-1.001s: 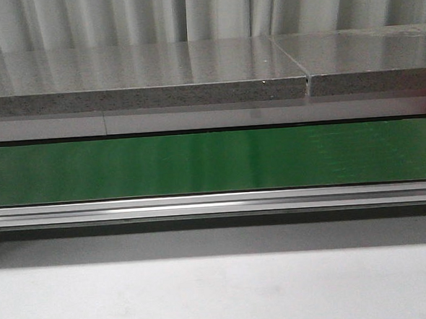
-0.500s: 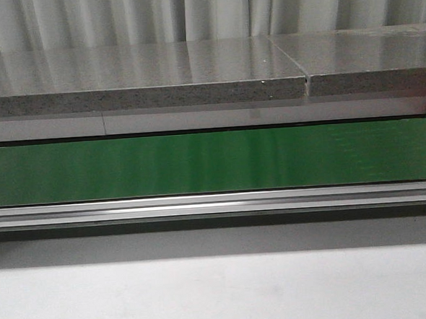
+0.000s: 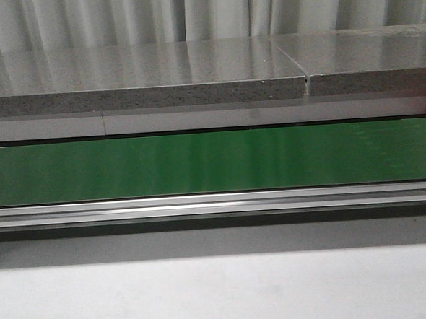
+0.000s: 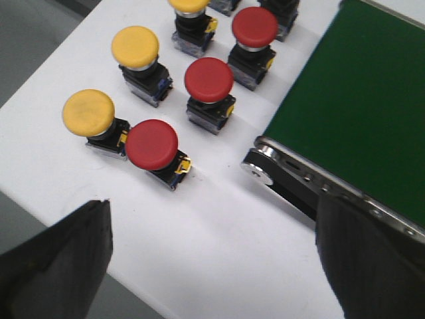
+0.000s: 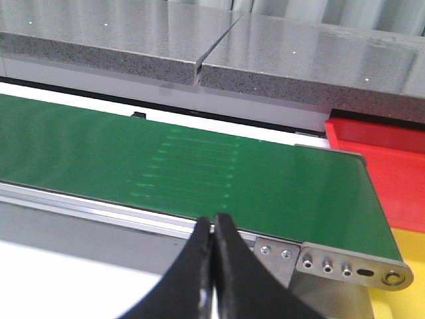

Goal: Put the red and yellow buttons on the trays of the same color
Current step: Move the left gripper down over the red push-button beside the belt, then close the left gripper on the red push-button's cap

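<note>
The left tool (image 4: 212,266) hangs wide open and empty over the white counter (image 4: 219,232), its dark fingers (image 4: 60,262) spread well apart. Nearest it stands a red button (image 4: 152,144), touching or just beside a yellow button (image 4: 88,111); a second red button (image 4: 208,80) and another yellow button (image 4: 135,46) lie farther on, with more beyond. The nearest red one looks the easiest pick. To take it cleanly, I would centre the fingers on its cap and come straight down, keeping clear of the yellow neighbour and the green conveyor belt (image 4: 358,113) end roller.

The right tool (image 5: 212,232) is closed on nothing above the belt. Past the belt's end sit the yellow tray (image 5: 398,302), then the red tray (image 5: 385,159).
</note>
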Controlling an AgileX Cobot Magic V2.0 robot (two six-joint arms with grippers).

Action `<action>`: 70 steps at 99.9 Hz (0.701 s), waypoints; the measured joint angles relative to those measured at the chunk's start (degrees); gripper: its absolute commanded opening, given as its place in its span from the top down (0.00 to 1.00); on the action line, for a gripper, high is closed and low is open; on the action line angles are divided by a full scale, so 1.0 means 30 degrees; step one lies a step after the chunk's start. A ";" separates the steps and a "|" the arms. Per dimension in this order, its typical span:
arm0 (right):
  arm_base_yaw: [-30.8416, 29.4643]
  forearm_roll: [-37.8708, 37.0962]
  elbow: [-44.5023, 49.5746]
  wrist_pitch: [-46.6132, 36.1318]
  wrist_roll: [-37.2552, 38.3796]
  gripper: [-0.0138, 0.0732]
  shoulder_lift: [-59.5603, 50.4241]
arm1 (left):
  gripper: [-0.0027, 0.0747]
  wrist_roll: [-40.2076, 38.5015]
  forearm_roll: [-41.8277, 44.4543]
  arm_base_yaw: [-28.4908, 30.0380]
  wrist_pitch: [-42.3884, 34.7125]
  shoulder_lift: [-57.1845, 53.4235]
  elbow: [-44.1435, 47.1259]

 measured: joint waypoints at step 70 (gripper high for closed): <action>0.0000 0.0000 0.0000 0.0000 0.0000 0.92 0.0000 | 0.21 0.0043 -0.0520 0.6021 -0.4863 0.7204 -0.0056</action>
